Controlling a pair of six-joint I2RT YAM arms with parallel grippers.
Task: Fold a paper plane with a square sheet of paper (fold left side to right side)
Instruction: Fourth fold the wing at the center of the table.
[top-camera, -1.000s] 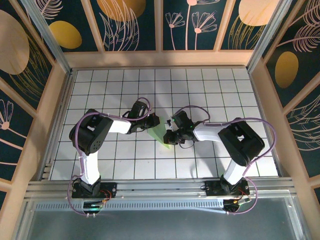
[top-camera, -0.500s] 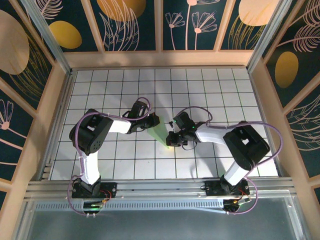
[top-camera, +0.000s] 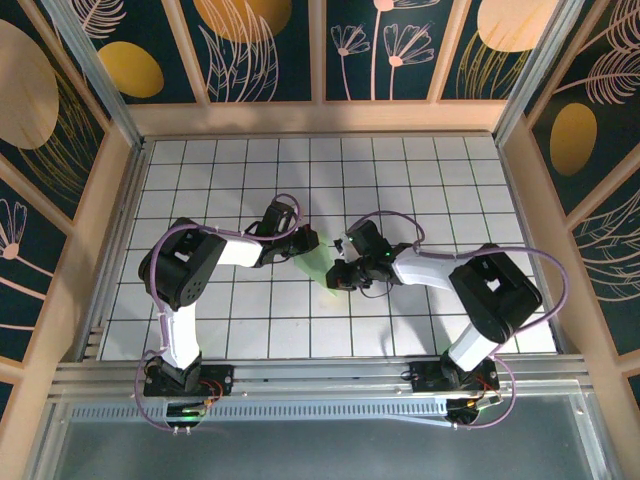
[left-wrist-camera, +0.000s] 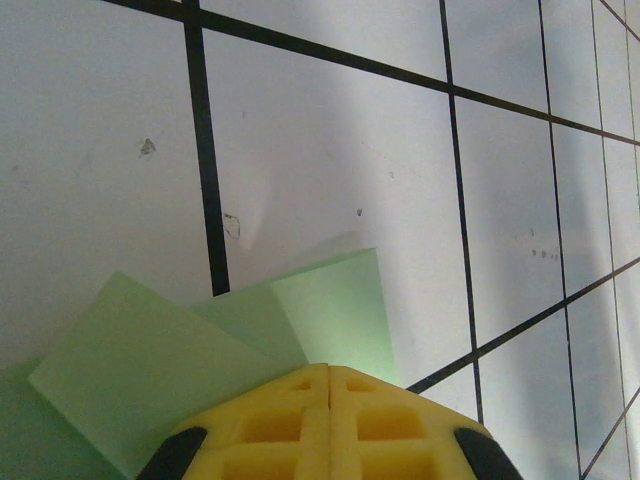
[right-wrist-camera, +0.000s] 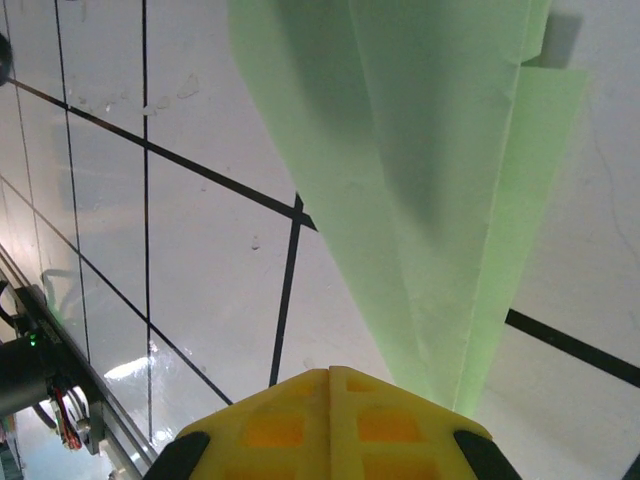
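Note:
The pale green sheet of paper (top-camera: 315, 262) lies on the gridded table as a narrow, creased wedge, close to a paper plane in shape. My left gripper (top-camera: 305, 243) is shut, its yellow tips (left-wrist-camera: 330, 372) resting on the wide end, where layered flaps of the paper (left-wrist-camera: 150, 365) spread out flat. My right gripper (top-camera: 337, 275) is shut as well. Its closed tips (right-wrist-camera: 330, 374) hover a little above the table just beside the narrow end of the paper (right-wrist-camera: 440, 200), which tapers toward them with a long crease. No paper shows between either pair of jaws.
The white table with black grid lines (top-camera: 420, 180) stretches out behind the arms. Wooden walls (top-camera: 520, 200) close it in on three sides, and a metal rail (top-camera: 320, 375) runs along the near edge by the arm bases.
The right gripper slid slightly toward the near edge, then back up beside the paper's tip, and its elbow swung right. The left arm and the paper stayed put.

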